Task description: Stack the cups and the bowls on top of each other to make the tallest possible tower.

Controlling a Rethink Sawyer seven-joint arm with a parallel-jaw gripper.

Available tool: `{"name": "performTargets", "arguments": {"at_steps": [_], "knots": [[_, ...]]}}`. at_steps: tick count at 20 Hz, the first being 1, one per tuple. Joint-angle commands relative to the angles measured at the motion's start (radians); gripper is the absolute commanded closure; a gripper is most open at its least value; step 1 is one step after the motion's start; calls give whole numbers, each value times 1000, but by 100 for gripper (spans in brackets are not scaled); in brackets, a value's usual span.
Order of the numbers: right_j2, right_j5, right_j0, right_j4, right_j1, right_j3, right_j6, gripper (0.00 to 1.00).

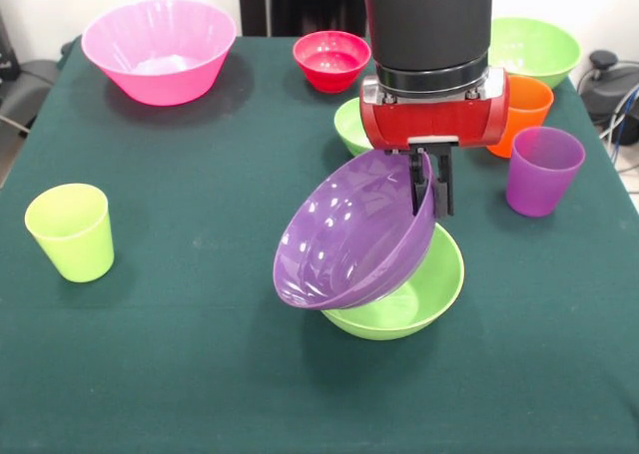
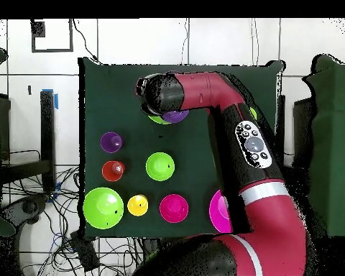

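Observation:
My gripper [image 1: 431,207] is shut on the rim of the wide purple bowl [image 1: 349,239], one finger inside and one outside. The bowl hangs steeply tilted, its opening toward the camera. Its lower side sits over a lime green bowl [image 1: 419,289] on the table. In the overhead view the wrist hides the gripper, and only edges of the purple bowl [image 2: 177,116] and green bowl [image 2: 158,120] show. The pink bowl [image 1: 160,50] stands alone at the far left. No stacked tower shows.
A red bowl [image 1: 331,60], a small green bowl [image 1: 349,125] and a large green bowl [image 1: 539,47] stand at the far side. An orange cup [image 1: 521,115] and a purple cup [image 1: 542,170] stand to the right. A lime cup [image 1: 70,231] stands to the left. A yellow cup [image 2: 137,205] shows only overhead.

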Motion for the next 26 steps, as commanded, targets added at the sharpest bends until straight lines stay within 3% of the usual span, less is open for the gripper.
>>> {"name": "performTargets", "arguments": {"at_steps": [1, 19, 20, 26], "knots": [[-40, -55, 35, -57, -12, 8, -26, 100], [-47, -48, 37, -53, -18, 22, -9, 100], [-48, -47, 38, -53, -19, 23, -6, 0], [-51, -57, 41, -56, -20, 17, -2, 0]]}}
